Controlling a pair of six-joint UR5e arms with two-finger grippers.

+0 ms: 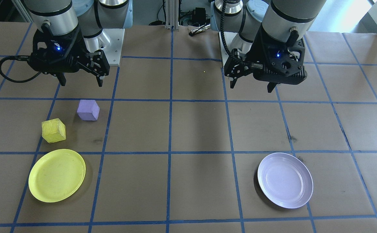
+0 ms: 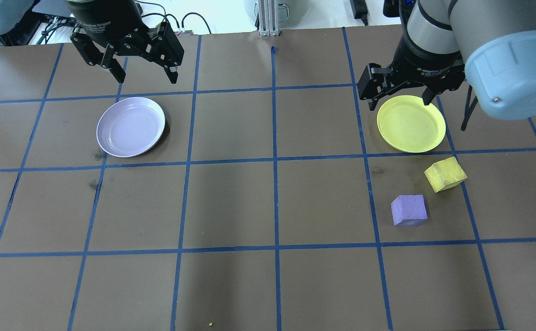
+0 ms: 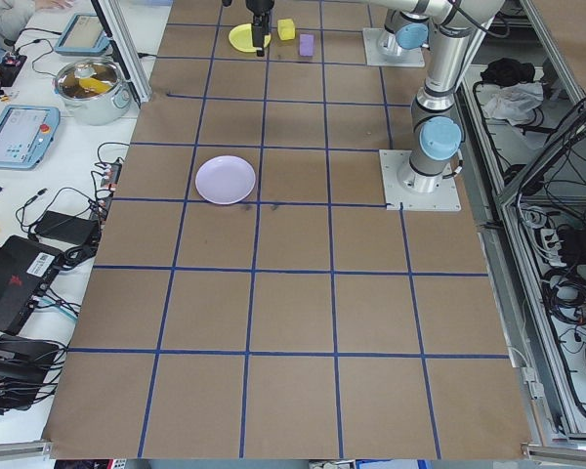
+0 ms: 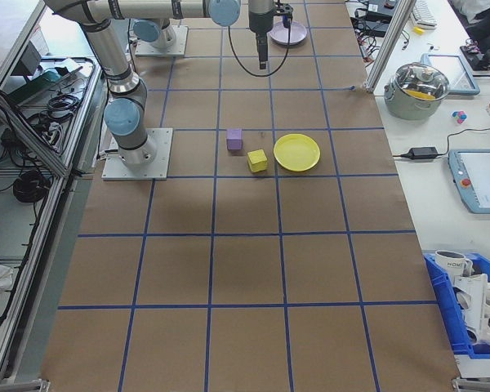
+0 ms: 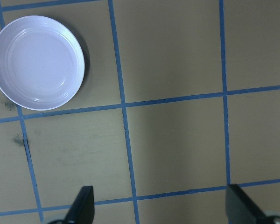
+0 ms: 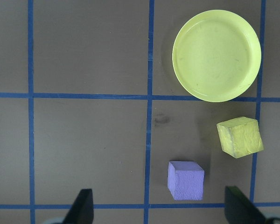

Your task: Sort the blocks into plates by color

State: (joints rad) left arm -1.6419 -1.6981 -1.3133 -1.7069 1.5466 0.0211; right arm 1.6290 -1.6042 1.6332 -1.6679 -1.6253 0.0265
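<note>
start of sorting: both blocks lie on the tabletop, yellow block (image 6: 239,136) at 6 o'clock of the yellow plate (image 6: 216,55), purple block (image 6: 185,180) nearby, lavender plate (image 2: 130,126) well apart; left hand (image 2: 146,64) and right hand (image 2: 396,89) released, so next comes a descent onto one block.

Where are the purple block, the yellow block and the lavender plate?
purple block (image 2: 408,209), overhead view, middle of its top face.
yellow block (image 2: 445,174), overhead view, middle of its top face.
lavender plate (image 2: 130,126), overhead view, bare middle of the dish.
</note>
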